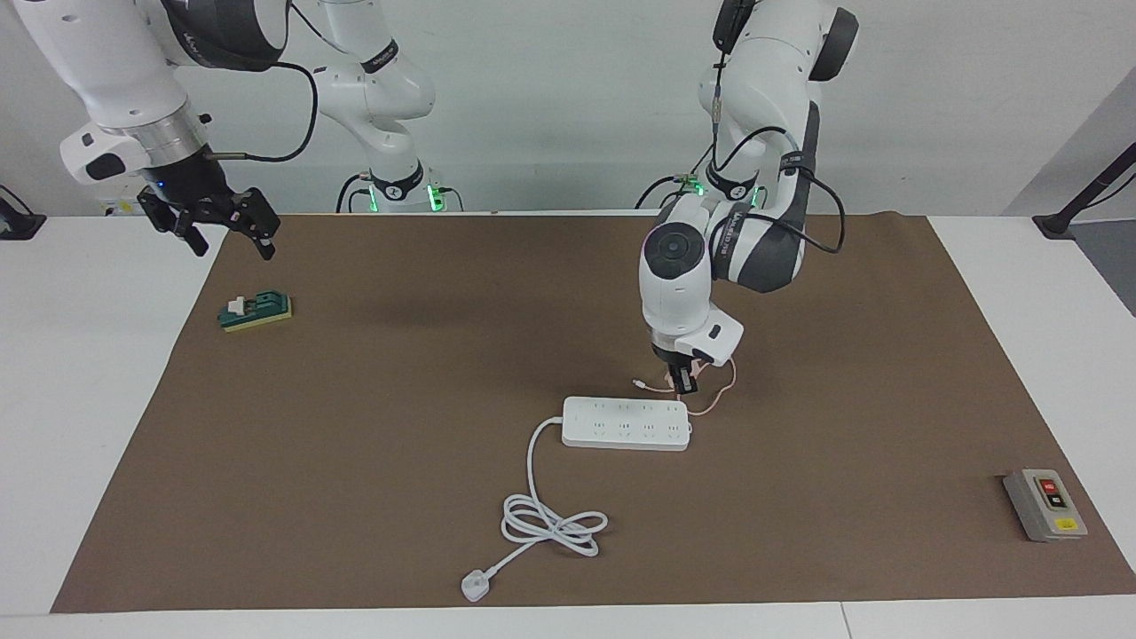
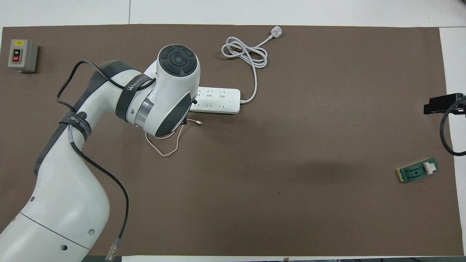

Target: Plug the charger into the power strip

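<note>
- Brown matting covers the tabletop (image 1: 373,497) between white margins, with a pale wall at the robots' end; the things lie spread wide, which leaves room round the strip for an arm to work.
- Right gripper (image 1: 226,226) hangs released, fingers apart, above the mat's edge at the right arm's end. It holds nothing and waits, presumably kept out of the way.
- Green block (image 1: 256,311) lies on the mat almost under that gripper, well apart from the task's things and seemingly not needed.
- Cord (image 1: 541,519) runs from the strip's end, loops into a loose coil farther from the robots and ends in a white plug (image 1: 476,586) lying flat, connected to nothing.
- Strip (image 1: 627,423) lies flat mid-mat, sockets up, so a plug can go straight down into it.
- Left gripper (image 1: 684,380) points down over the strip's nearer edge, at the end toward the left arm. Pink cable (image 1: 721,390) trails from it onto the mat, so I judge it clenched on the charger; the charger's body is hidden, and in the overhead view the wrist covers it.
- I take the prongs to be not yet seated; lining them up with the slots looks like the delicate part.
- Switch box (image 1: 1045,504) sits near the mat's corner at the left arm's end, well apart.
</note>
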`<move>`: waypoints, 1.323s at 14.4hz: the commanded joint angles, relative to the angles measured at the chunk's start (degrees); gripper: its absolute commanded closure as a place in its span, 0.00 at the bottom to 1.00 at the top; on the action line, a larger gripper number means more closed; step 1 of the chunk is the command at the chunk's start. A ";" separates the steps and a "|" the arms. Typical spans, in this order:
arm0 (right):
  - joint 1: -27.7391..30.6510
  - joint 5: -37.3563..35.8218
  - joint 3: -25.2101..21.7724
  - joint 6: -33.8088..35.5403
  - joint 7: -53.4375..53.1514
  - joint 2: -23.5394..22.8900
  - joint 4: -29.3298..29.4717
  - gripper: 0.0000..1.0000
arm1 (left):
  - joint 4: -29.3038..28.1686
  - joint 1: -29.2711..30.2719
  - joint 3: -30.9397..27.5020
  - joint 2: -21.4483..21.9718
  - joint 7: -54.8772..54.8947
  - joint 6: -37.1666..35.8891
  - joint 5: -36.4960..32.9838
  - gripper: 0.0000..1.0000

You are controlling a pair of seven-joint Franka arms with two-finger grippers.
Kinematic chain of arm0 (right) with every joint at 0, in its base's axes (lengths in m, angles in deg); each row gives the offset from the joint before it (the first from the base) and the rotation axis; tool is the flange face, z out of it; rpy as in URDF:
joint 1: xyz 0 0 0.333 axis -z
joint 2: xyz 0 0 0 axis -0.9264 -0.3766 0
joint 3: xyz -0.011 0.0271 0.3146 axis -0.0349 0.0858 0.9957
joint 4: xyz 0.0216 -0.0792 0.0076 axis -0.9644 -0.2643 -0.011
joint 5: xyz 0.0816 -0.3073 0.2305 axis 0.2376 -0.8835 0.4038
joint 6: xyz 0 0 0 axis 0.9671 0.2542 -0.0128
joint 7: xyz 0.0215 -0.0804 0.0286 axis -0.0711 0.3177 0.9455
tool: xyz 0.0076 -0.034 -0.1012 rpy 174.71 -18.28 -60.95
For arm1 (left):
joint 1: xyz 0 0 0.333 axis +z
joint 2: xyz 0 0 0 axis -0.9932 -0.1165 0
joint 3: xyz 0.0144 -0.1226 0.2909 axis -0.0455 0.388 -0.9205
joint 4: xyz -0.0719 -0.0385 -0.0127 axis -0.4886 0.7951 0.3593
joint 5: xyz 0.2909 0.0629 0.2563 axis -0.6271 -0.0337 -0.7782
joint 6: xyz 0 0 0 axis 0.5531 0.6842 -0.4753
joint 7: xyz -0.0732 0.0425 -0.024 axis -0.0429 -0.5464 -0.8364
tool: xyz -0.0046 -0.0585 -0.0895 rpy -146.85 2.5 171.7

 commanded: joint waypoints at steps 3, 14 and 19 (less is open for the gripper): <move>0.55 -0.70 0.44 1.10 1.12 0.95 -0.32 0.00 | 3.02 -1.21 -0.59 -2.59 2.27 0.25 -1.80 1.00; 0.55 -0.78 0.44 1.10 1.03 0.95 -0.32 0.00 | 8.04 -1.21 -0.68 -6.98 6.15 -0.45 -1.98 1.00; 0.55 -0.78 0.44 1.10 1.04 0.95 -0.32 0.00 | 7.95 -1.30 -0.68 -7.34 6.15 -0.19 -1.98 1.00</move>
